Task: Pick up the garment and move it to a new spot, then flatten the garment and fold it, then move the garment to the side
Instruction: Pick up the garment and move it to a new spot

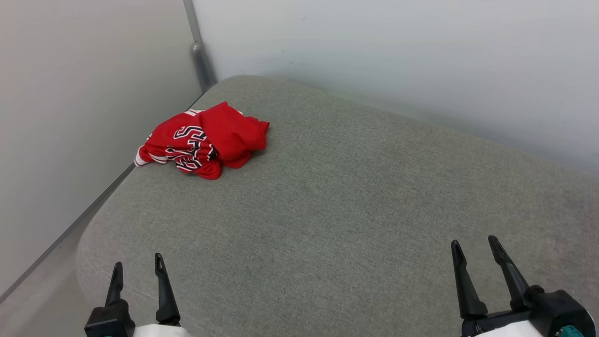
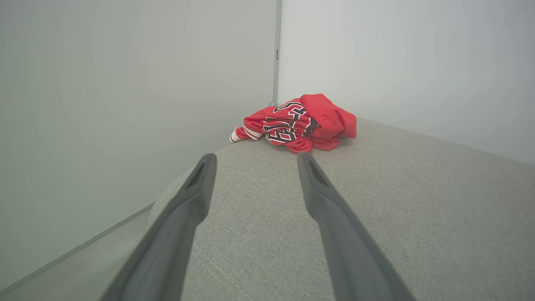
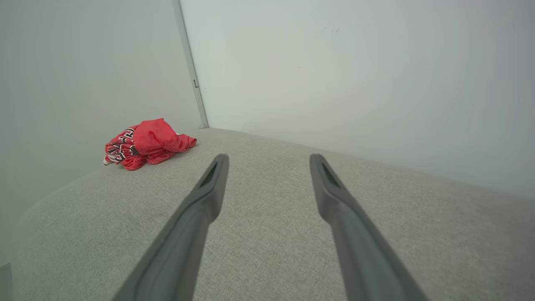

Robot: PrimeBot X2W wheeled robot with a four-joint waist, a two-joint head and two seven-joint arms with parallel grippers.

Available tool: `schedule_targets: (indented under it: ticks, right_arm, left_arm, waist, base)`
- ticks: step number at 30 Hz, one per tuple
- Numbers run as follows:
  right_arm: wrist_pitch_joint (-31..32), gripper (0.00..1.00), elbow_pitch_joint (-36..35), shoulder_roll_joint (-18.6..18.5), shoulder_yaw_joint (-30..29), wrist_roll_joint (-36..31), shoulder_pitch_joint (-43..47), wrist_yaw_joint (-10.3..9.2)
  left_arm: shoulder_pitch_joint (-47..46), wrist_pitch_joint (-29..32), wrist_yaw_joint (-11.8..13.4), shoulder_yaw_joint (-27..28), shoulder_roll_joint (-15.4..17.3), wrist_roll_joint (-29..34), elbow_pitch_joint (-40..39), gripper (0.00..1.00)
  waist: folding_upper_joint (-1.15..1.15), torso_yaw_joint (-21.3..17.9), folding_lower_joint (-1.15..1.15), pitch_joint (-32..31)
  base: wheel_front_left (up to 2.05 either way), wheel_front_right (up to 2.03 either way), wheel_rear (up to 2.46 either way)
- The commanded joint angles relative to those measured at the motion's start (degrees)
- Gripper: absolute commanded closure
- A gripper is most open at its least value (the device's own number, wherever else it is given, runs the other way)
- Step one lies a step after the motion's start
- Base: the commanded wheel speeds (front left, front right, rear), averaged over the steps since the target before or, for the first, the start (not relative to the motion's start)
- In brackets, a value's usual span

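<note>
We face a broad grey cushion (image 1: 355,206). The garment (image 1: 206,140) lies crumpled in a heap near its far left corner, well apart from us. Our left gripper (image 1: 138,260) and right gripper (image 1: 474,241) hover at the near edge, spread wide and empty, presumably readied to reach for it.

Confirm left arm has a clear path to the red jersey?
Probably yes: left gripper open, bare grey cushion between it and the jersey, which lies far back near the wall.

garment (image 1: 234,133), black lettering (image 1: 189,146) crumpled, unreadable
</note>
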Motion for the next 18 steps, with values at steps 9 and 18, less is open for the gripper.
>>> schedule_targets:
  ticks: [9,18]
  right_arm:
    - [-0.11,0.0,-1.5,-0.01,-1.07,-2.23,-1.51,-0.03]
    - [-0.11,0.0,-4.63,-0.01,-3.85,-7.41,-5.91,-0.03]
  left_arm:
    - [-9.08,-0.15,-4.22,4.65,3.12,0.06,2.27,0.0]
    - [-27.77,-0.15,-8.52,12.04,10.08,-3.08,7.55,0.0]
  waist:
    - [0.0,-2.72,0.0,2.93]
    - [0.0,-6.88,0.0,13.13]
  base:
    - [0.0,0.0,0.0]
    - [0.0,0.0,0.0]
